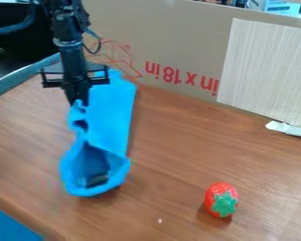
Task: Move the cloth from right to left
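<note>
Strawberry near the camera; left of it, the gripper pinches the cloth, stretched long from front to back.

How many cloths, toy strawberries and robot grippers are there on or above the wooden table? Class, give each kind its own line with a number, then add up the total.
Blue cloth: 1
Toy strawberry: 1
Gripper: 1
Total: 3
</note>
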`<state>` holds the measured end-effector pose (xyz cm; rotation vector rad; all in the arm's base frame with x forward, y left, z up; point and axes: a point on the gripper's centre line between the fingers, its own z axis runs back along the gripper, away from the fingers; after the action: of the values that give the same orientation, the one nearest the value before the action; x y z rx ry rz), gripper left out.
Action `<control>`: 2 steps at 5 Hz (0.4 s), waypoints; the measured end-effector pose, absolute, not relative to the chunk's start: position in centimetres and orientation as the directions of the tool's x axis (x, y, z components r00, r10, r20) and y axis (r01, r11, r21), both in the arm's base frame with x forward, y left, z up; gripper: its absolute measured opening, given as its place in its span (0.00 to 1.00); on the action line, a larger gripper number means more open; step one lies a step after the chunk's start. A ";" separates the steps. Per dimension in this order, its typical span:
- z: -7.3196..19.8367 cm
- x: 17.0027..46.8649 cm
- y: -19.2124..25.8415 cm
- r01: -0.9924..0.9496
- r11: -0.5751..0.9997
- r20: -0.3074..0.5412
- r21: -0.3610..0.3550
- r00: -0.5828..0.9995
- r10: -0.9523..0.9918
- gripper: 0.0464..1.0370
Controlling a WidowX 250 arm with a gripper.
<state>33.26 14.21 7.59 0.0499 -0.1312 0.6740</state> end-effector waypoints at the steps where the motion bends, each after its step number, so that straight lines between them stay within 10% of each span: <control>1: 7.0 32.5 15.7 -0.613 0.790 0.153 0.030 0.784 0.602 0.07; 2: 7.1 31.5 17.7 -0.603 0.796 0.149 0.042 0.792 0.592 0.07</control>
<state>31.45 17.68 7.12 0.0893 -0.1307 0.6440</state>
